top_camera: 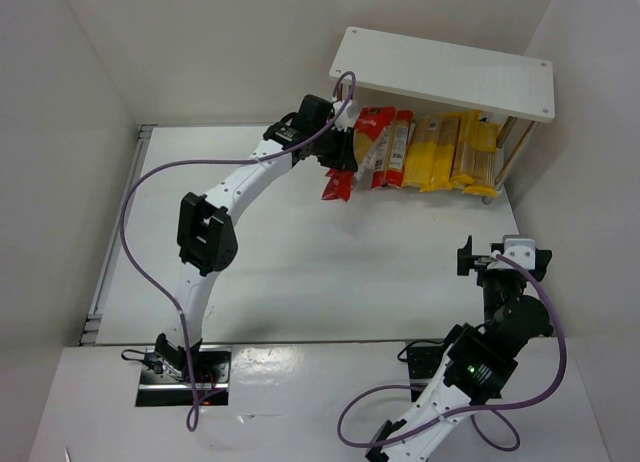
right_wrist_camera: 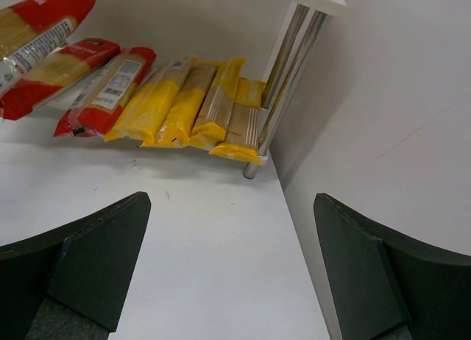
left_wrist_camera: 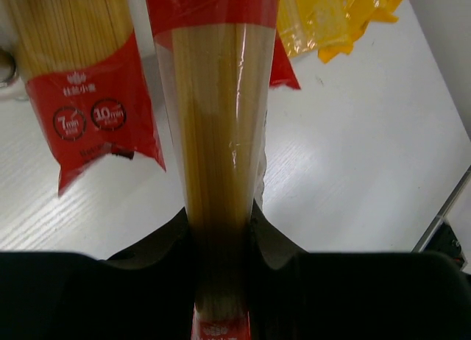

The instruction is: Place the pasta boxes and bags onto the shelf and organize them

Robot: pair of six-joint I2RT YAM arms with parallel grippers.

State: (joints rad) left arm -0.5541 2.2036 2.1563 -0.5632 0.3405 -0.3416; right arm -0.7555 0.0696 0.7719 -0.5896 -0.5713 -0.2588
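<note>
Left gripper (top_camera: 341,154) is clamped tight on a red-ended spaghetti pack (left_wrist_camera: 221,126), squeezing the clear part just above its near red end. That end mostly vanishes into the dark between the fingers (left_wrist_camera: 283,244) in the left wrist view, and the far end is cut off at the top of the frame. From the top camera only the pack's red tail pokes out below the gripper, right at the left front of the shelf (top_camera: 445,72). I honestly can't tell if it's touching the rack or hanging free. The white top board has more packs under it: a couple of red packs (top_camera: 385,147) and a bunch of yellow packs (top_camera: 445,154) lying side by side, the last one up against a post (right_wrist_camera: 291,42). Right gripper (right_wrist_camera: 232,237) is wide open and holding nothing, off to the right over the table (top_camera: 330,272), well apart from the shelf.
</note>
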